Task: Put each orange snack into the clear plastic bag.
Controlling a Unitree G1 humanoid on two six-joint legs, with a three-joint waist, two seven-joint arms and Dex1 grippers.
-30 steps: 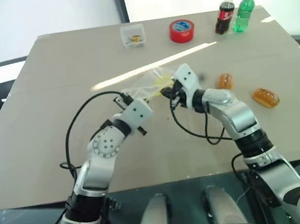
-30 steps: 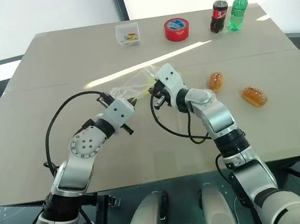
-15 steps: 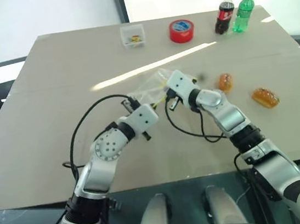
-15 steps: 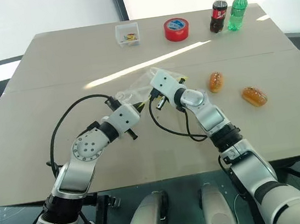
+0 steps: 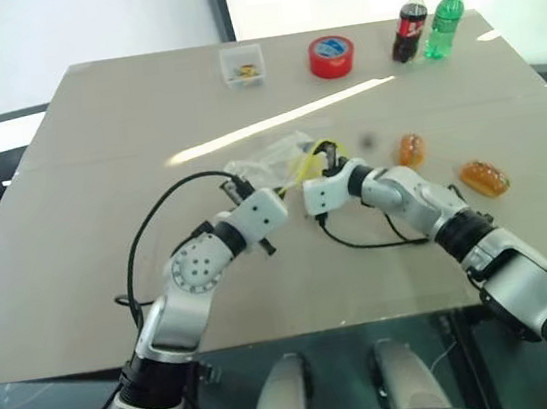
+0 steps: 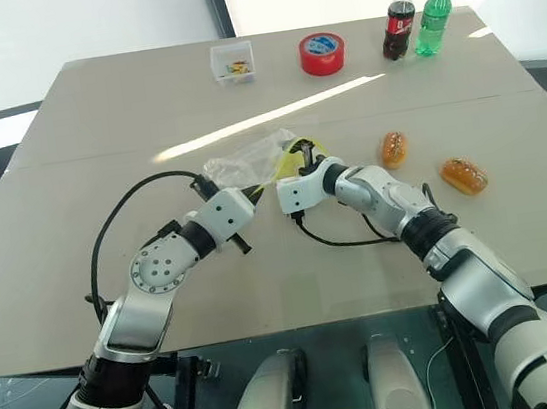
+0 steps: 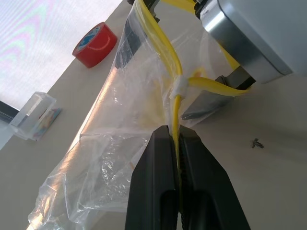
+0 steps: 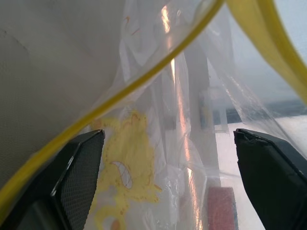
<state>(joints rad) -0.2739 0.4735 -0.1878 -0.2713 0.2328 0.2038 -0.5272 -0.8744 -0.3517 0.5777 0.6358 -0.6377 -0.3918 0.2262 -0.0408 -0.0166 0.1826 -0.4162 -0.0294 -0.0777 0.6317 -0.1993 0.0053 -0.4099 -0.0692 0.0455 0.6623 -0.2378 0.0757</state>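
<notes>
Left wrist view — clear plastic bag (image 7: 120,134), crinkled, yellow-sealed — gaping.

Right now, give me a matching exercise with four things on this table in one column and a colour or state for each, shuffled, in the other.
Things:
1. clear plastic bag
2. tape roll
3. right gripper
4. orange snacks

States:
A. red, at the far edge
B. open, inside the bag's mouth
C. lying on the table, outside the bag
D. pinched at its yellow seal by the left gripper

Pairs: 1-D, 2-A, 3-B, 4-C
</notes>
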